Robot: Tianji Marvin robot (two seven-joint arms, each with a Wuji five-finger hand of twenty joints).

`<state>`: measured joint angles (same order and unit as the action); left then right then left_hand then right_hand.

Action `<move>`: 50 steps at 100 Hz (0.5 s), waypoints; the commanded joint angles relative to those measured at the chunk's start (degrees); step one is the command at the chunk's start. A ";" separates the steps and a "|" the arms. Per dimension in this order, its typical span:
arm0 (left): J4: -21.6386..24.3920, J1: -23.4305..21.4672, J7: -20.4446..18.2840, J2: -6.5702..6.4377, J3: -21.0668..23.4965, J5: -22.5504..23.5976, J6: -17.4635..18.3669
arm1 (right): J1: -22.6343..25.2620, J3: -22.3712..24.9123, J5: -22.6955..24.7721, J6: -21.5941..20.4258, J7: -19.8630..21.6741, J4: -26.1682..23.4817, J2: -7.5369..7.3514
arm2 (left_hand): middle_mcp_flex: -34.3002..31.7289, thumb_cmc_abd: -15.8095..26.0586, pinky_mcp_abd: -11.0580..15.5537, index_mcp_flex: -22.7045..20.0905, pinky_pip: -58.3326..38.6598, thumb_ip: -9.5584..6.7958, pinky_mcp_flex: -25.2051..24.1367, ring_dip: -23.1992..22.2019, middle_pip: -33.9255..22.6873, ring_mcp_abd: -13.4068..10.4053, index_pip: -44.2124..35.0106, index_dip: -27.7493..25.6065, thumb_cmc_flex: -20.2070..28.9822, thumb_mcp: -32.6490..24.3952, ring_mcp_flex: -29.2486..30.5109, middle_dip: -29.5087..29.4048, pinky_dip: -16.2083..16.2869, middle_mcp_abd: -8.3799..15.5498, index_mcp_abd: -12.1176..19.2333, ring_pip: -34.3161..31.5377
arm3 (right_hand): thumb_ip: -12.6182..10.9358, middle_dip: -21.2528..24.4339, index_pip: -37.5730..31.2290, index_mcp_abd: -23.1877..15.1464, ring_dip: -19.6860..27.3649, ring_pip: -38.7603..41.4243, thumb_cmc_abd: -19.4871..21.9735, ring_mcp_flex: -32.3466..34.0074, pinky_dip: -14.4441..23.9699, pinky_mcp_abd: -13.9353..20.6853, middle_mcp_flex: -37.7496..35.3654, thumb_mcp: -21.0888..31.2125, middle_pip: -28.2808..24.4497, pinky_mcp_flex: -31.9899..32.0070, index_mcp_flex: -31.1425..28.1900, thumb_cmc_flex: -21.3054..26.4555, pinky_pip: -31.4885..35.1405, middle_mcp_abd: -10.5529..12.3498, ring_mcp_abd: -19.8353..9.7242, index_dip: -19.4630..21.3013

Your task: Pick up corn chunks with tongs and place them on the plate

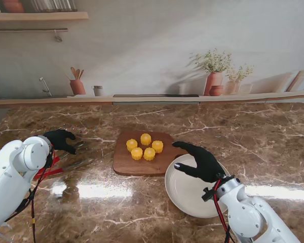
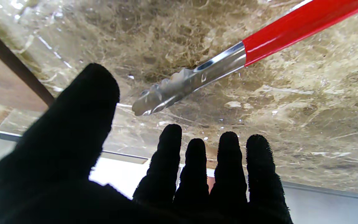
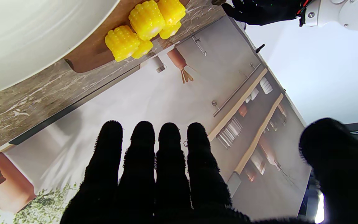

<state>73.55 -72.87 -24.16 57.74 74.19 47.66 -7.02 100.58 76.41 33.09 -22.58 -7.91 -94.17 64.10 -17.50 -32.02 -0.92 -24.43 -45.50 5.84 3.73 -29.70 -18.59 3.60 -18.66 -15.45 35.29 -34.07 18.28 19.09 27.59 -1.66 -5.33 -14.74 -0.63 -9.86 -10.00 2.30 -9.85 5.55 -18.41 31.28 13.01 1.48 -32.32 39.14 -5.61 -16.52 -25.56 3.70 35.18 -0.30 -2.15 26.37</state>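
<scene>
Several yellow corn chunks (image 1: 144, 146) (image 3: 146, 23) sit in a cluster on a wooden cutting board (image 1: 142, 161). A white plate (image 1: 190, 195) (image 3: 26, 34) lies to the board's right, holding nothing. Red-handled metal tongs (image 1: 61, 168) (image 2: 204, 73) lie flat on the marble, left of the board. My left hand (image 1: 60, 139) (image 2: 110, 174) hovers above the tongs, open, fingers spread, touching nothing. My right hand (image 1: 200, 161) (image 3: 154, 174) is open over the plate's far edge, fingers straight and together, thumb apart.
The marble counter (image 1: 273, 147) ends at a back ledge with terracotta pots (image 1: 214, 83), a utensil jar (image 1: 77, 86) and a cup (image 1: 98, 90). Bare marble lies nearer to me and to the right of the plate.
</scene>
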 commanded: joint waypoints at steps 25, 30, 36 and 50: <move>-6.31 4.37 1.21 0.00 -5.11 0.01 0.23 | 0.79 0.29 -0.88 0.58 2.31 -0.10 -0.35 | -6.82 -1.50 -2.34 1.97 -8.47 1.34 4.61 -9.51 -4.94 3.89 -14.01 -11.25 -0.88 -3.63 7.82 7.13 7.20 2.17 3.93 -9.19 | 1.10 -1.37 0.42 -1.61 -0.57 -0.10 0.64 -0.48 1.46 0.33 -2.04 -1.14 -0.60 -0.30 0.25 1.80 0.26 1.71 -1.25 -0.50; -6.86 4.82 0.90 -0.05 -5.85 -0.01 -0.12 | 0.81 0.32 -1.00 0.84 2.74 -0.23 -0.42 | -7.64 -1.00 -3.86 2.37 -10.67 1.17 4.94 -11.50 -5.83 4.47 -16.28 -13.43 -0.24 -3.82 9.16 8.42 9.20 2.72 5.19 -11.25 | 1.11 -1.51 0.37 -1.72 -0.66 0.02 0.82 -0.25 1.54 0.07 -2.29 -1.19 -0.71 -0.34 0.12 1.81 0.31 1.74 -0.99 -0.49; -7.65 5.37 0.85 -0.08 -6.58 -0.13 -0.16 | 0.83 0.38 -1.30 1.07 3.44 -0.41 -0.52 | -9.03 -0.49 -4.14 2.32 -10.74 1.16 5.03 -13.45 -7.00 4.84 -18.79 -15.80 0.01 -3.87 10.05 10.11 10.03 3.12 6.25 -12.90 | 1.12 -1.77 0.36 -1.77 -0.81 0.12 1.06 -0.24 1.72 -0.52 -2.63 -1.29 -0.90 -0.30 0.11 1.86 0.48 1.78 -0.75 -0.49; -9.71 6.53 2.38 0.09 -8.51 -0.23 -0.38 | 0.64 0.21 -1.47 1.07 3.79 -0.29 -0.58 | -13.23 2.82 -5.76 -0.57 -12.51 0.90 6.37 -16.97 -8.67 5.48 -21.05 -18.09 2.16 -3.40 13.22 12.74 11.50 3.49 8.26 -16.21 | 1.10 -2.17 0.38 -1.86 -1.11 0.33 1.21 0.01 2.15 -0.94 -2.95 -1.44 -1.05 -0.55 0.14 1.97 0.94 1.83 -0.37 -0.49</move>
<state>65.25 -66.87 -22.82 57.63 66.45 47.31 -7.08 100.87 76.74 31.89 -21.78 -4.97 -94.66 63.58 -27.24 -30.68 -4.42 -23.84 -55.10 5.89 9.37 -44.96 -26.12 6.55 -38.10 -32.20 36.26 -35.55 29.28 31.13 37.47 0.68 1.00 -28.74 -0.63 -11.21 -10.01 1.68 -9.85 5.56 -18.30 31.30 13.72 0.59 -34.94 38.90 -6.41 -16.76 -25.58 3.72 35.21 -0.14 -2.11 26.37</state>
